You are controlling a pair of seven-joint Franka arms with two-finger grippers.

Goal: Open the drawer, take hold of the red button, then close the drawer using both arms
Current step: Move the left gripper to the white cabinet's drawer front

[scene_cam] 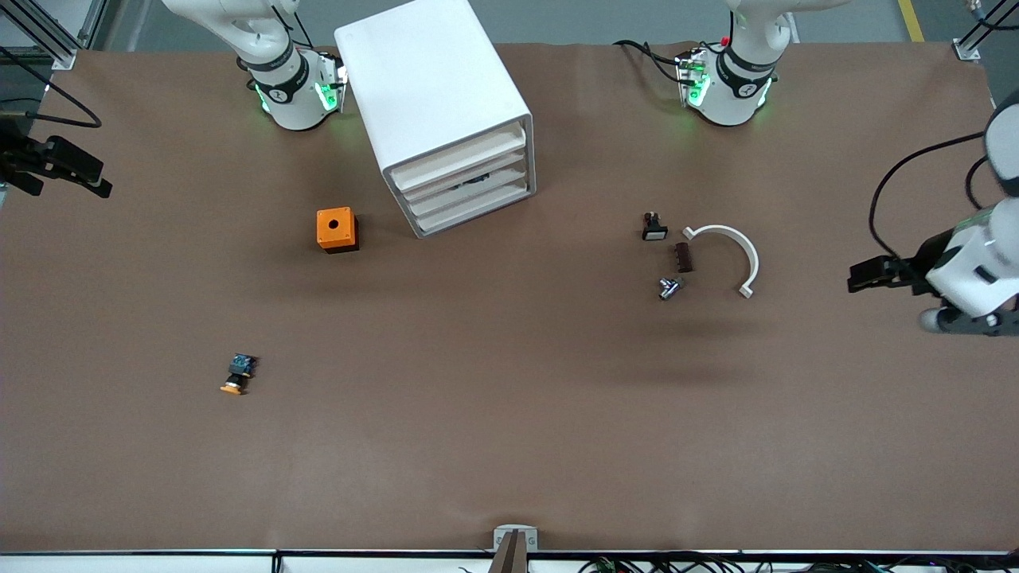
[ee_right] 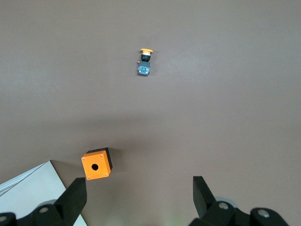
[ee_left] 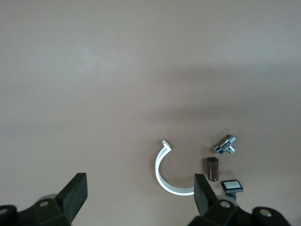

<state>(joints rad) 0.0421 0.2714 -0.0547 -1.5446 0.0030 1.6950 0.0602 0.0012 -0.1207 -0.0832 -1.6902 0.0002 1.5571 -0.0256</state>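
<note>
The white drawer cabinet stands between the two arm bases, and its three drawers are pushed in. A corner of it shows in the right wrist view. The red-capped button is hidden from every view. My left gripper hangs open and empty over the left arm's end of the table; in the left wrist view its jaws stand wide apart. My right gripper hangs open and empty over the right arm's end; in the right wrist view its jaws stand wide apart too.
An orange box with a hole sits beside the cabinet. An orange-capped part lies nearer the front camera. Toward the left arm's end lie a white curved clip, a brown part, a metal piece and a white-capped switch.
</note>
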